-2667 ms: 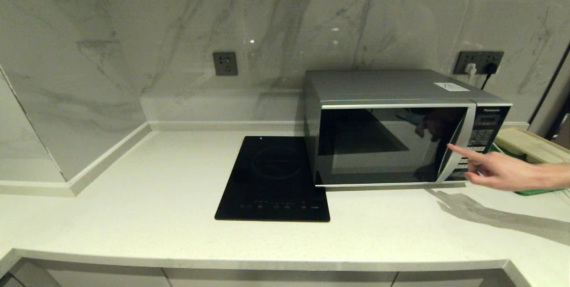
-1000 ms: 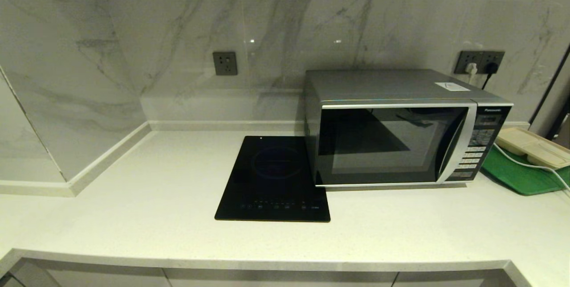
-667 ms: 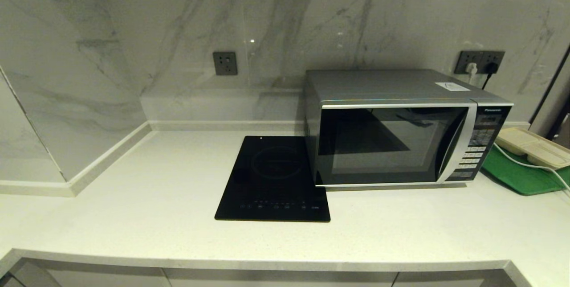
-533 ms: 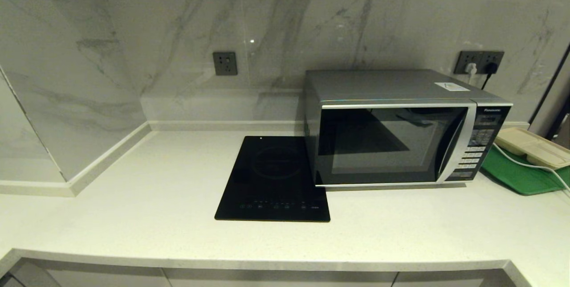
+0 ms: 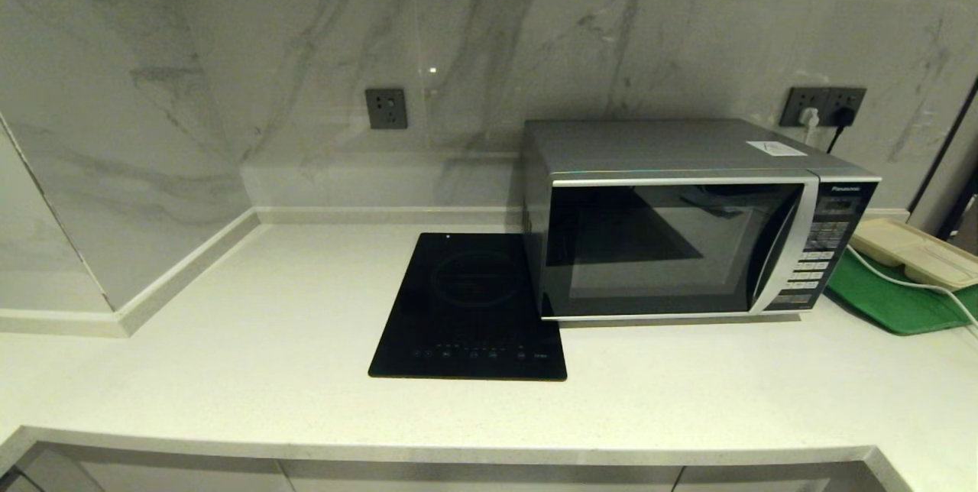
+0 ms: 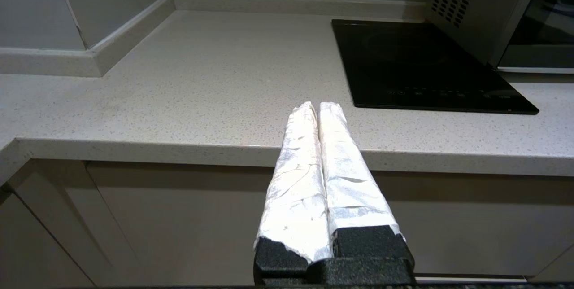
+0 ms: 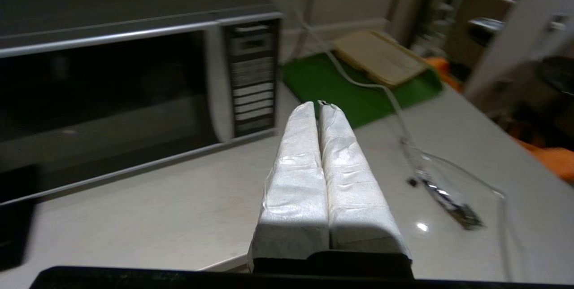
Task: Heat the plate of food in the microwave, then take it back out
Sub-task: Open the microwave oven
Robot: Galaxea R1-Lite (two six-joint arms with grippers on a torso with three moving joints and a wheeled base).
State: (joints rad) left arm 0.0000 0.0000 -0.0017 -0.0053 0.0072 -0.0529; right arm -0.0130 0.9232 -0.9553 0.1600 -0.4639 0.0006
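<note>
Bare counter (image 5: 688,385) fronts shut microwave (image 5: 672,247).

Head view above, both wrists low, sharing microwave (image 5: 672,224).

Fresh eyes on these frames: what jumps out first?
The silver Panasonic microwave dominates the white counter on the right, door shut, with a flat black induction cooktop right beside it on its left. Past its button panel, a beige compartment tray lies on a green tray. No plate of food shows; the right gripper, shut and empty, points near the microwave's button panel, and the left gripper sits shut at the counter's front edge.
</note>
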